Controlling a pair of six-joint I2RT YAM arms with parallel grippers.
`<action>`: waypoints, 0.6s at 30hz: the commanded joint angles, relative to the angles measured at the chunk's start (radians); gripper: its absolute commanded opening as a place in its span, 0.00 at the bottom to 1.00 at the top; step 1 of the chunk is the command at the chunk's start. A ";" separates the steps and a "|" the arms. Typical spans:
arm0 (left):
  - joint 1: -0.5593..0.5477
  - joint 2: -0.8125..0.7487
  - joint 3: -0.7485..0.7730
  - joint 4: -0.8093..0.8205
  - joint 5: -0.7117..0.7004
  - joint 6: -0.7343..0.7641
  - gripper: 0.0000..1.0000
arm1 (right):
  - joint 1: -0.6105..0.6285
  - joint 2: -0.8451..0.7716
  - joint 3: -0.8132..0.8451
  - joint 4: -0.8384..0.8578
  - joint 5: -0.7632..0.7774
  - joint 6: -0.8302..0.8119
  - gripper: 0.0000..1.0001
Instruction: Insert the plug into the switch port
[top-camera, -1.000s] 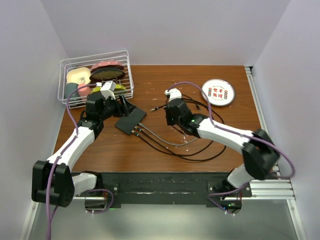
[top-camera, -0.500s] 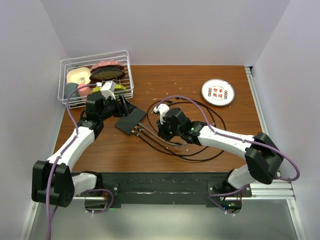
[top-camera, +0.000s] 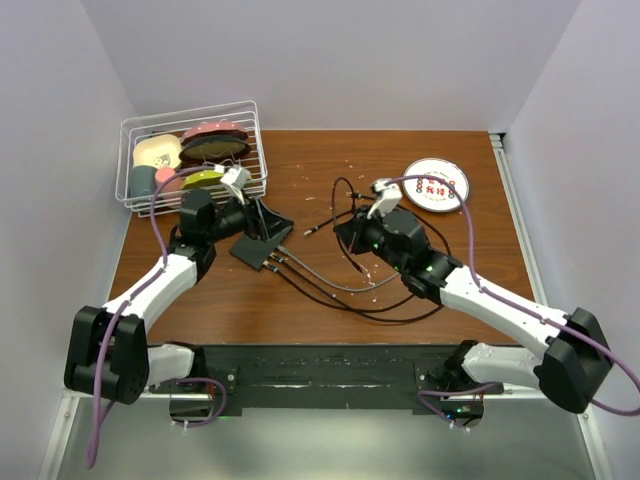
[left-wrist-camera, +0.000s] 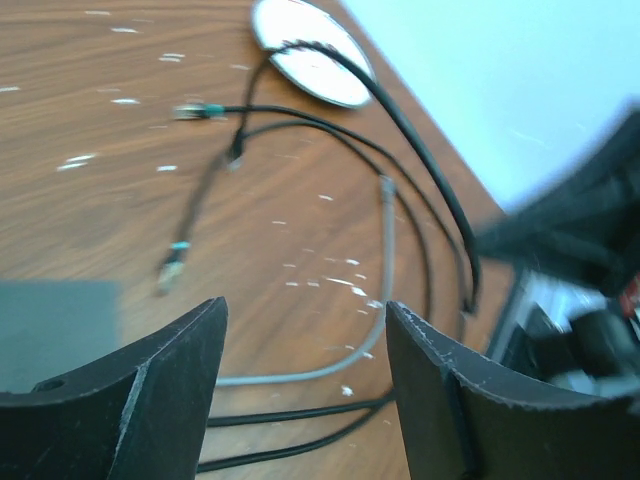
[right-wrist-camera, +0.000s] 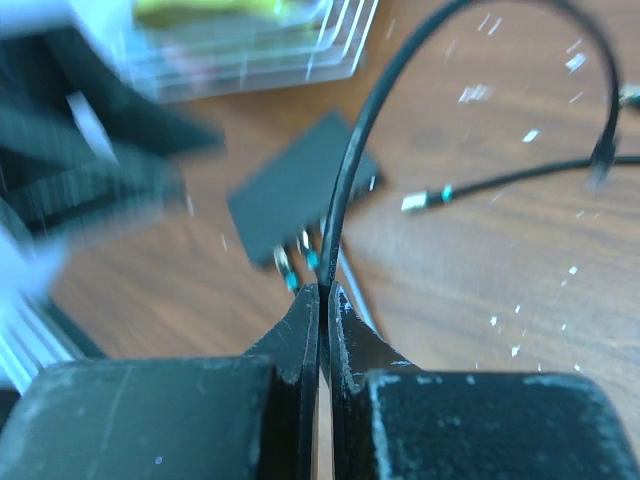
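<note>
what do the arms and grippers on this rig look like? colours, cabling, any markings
Both match. The left arm and right arm have white links, black joint housings and black bases. A purple cable loops loosely along each, and a small white camera module sits on each wrist. The left gripper and right gripper have matte black, wedge-shaped fingers with scuffed edges. No markings visible.
</note>
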 joint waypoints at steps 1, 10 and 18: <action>-0.119 0.021 0.047 0.091 0.131 0.082 0.69 | -0.024 -0.087 -0.062 0.179 0.117 0.197 0.00; -0.245 0.054 -0.009 0.434 0.208 -0.046 0.69 | -0.034 -0.142 -0.093 0.328 0.077 0.324 0.00; -0.334 0.118 0.029 0.488 0.182 -0.060 0.64 | -0.036 -0.113 -0.091 0.379 0.011 0.365 0.00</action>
